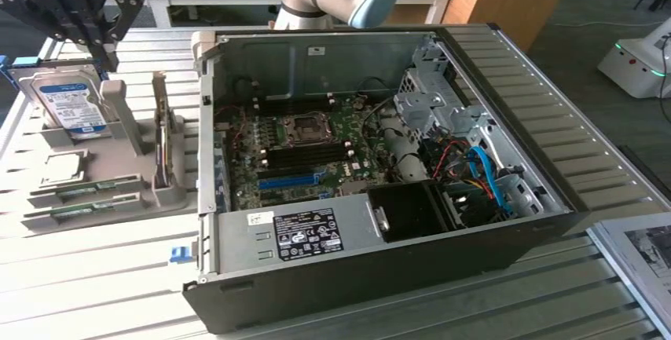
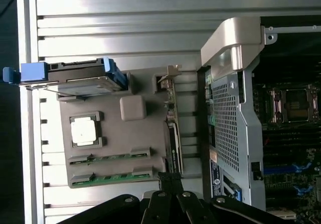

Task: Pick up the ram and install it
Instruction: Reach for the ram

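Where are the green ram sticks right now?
The ram sticks lie flat, side by side, in the grey holder on the exterior view's left, outside the computer case, right beside the square silver chip.

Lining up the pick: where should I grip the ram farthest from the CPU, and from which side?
Mid-length on the ram, across its thin width, probably from straight above: it lies in the holder's groove with gray tabs over both ends, leaving the green middle bare.
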